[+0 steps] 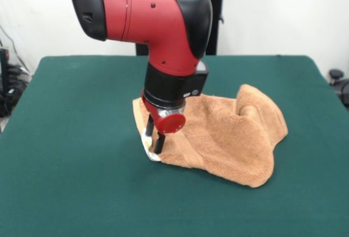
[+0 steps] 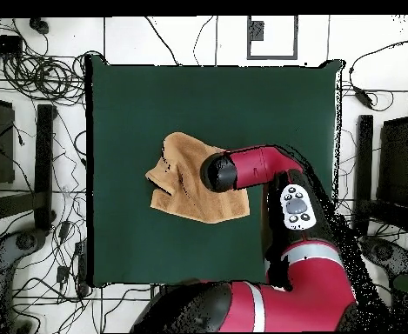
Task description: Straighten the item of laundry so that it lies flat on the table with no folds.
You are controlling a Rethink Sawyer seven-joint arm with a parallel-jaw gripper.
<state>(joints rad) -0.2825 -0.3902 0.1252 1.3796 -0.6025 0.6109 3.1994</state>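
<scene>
The orange-tan towel (image 1: pixel 229 138) lies rumpled on the green table (image 1: pixel 71 138), right of the middle, with a raised fold at its right end. Its small white tag (image 1: pixel 149 150) shows at the left front corner. My gripper (image 1: pixel 154 137) points straight down at that left corner, and its black fingers (image 1: pixel 159 143) are open at the towel's edge just above the tag. In the overhead view the towel (image 2: pixel 183 184) lies mid-table (image 2: pixel 129 104) with a folded left side. The arm's wrist (image 2: pixel 220 171) covers its right part and hides the gripper.
Bare green cloth surrounds the towel on all sides, widest to the left in the front view. The red arm (image 2: pixel 281 196) reaches in from the table's lower right in the overhead view. Cables and stands (image 2: pixel 33 78) lie on the floor around the table.
</scene>
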